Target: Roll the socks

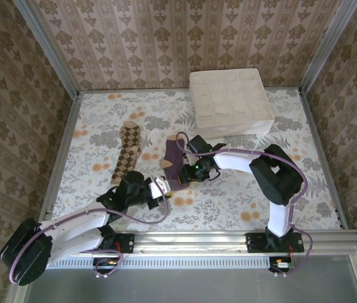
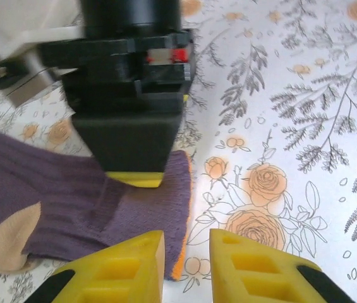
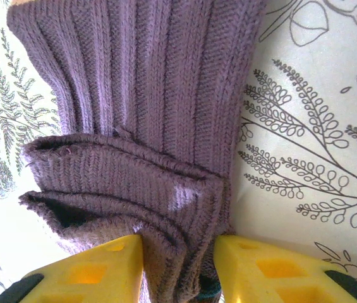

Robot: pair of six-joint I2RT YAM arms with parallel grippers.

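left gripper (image 2: 186, 245), fingers narrowly parted and empty, hovers at the orange cuff edge of the purple sock (image 2: 58, 196) at mid-table. right gripper (image 3: 178, 252) pinches the sock's folded end, the fold partly cut off by the frame. the argyle sock (image 1: 127, 154) lies flat to its left, the white box (image 1: 229, 104) at the far edge.

White divider box (image 1: 238, 128) at far edge, floral tablecloth (image 1: 241, 189), patterned walls (image 1: 165, 38)

The flowered counter (image 1: 241, 189) carries a purple sock (image 1: 174, 159) near its middle, a brown checked sock (image 1: 126, 154) left of it, and a white box (image 1: 229, 101) at the back.
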